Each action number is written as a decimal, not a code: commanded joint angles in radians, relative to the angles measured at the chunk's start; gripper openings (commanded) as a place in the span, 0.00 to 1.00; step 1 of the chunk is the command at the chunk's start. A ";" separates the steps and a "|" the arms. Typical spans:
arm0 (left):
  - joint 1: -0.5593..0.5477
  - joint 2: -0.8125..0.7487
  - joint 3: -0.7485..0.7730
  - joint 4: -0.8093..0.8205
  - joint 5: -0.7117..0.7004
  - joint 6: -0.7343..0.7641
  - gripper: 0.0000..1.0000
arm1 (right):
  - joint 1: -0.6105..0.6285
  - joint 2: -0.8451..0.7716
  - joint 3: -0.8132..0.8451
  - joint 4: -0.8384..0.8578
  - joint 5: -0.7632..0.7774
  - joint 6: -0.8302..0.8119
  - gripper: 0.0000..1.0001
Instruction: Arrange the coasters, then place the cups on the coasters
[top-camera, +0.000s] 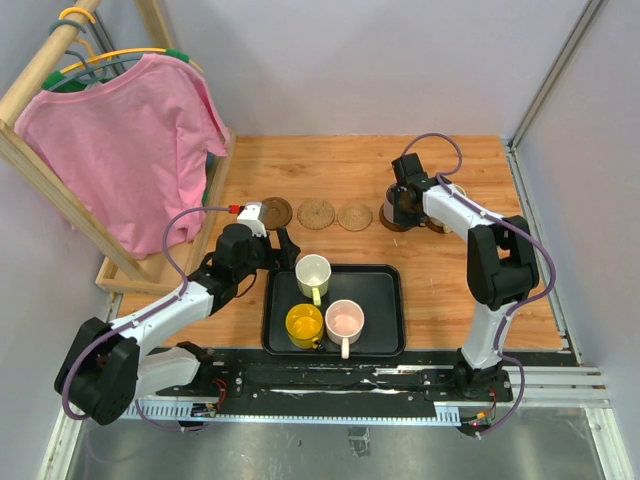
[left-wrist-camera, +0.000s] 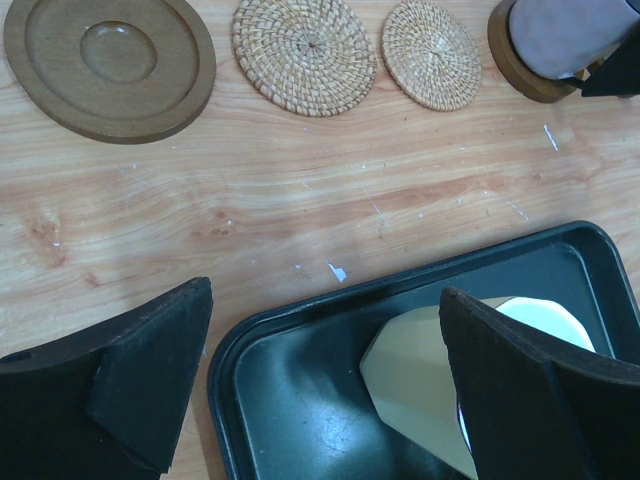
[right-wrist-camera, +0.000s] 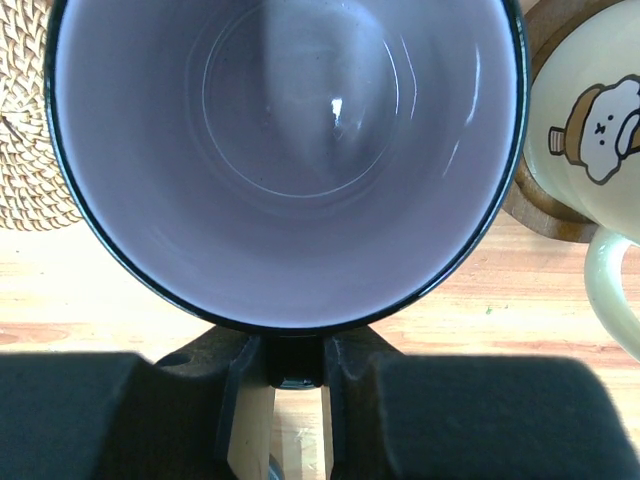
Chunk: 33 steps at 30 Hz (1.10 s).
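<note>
A row of coasters lies across the table: a dark brown one (top-camera: 276, 211) (left-wrist-camera: 110, 62), then two tan woven ones (top-camera: 316, 212) (top-camera: 354, 216). The greyish purple cup (right-wrist-camera: 290, 150) (top-camera: 400, 205) stands on a further dark coaster (left-wrist-camera: 520, 62). My right gripper (right-wrist-camera: 295, 365) is shut on its handle. Beside it, a cream cup with a bear picture (right-wrist-camera: 590, 120) sits on another dark coaster (right-wrist-camera: 545, 215). The black tray (top-camera: 385, 300) holds a white cup (top-camera: 313, 272) (left-wrist-camera: 430, 390), a yellow cup (top-camera: 304, 324) and a pink cup (top-camera: 344, 320). My left gripper (left-wrist-camera: 325, 380) (top-camera: 283, 248) hangs open over the tray's far-left corner, next to the white cup.
A wooden rack with a pink shirt (top-camera: 130, 150) fills the left side, its base (top-camera: 130, 275) close to my left arm. Grey walls close the back and right. A metal rail (top-camera: 560, 380) runs along the near edge.
</note>
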 joint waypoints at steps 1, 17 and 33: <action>-0.007 -0.002 0.010 0.027 -0.006 0.005 1.00 | -0.014 -0.047 -0.019 -0.007 0.015 0.027 0.20; -0.007 -0.035 -0.004 0.022 -0.002 0.004 1.00 | -0.011 -0.136 -0.084 -0.014 -0.023 0.045 0.61; -0.007 -0.103 -0.020 -0.001 0.003 -0.019 1.00 | 0.309 -0.604 -0.342 -0.081 0.011 0.056 0.98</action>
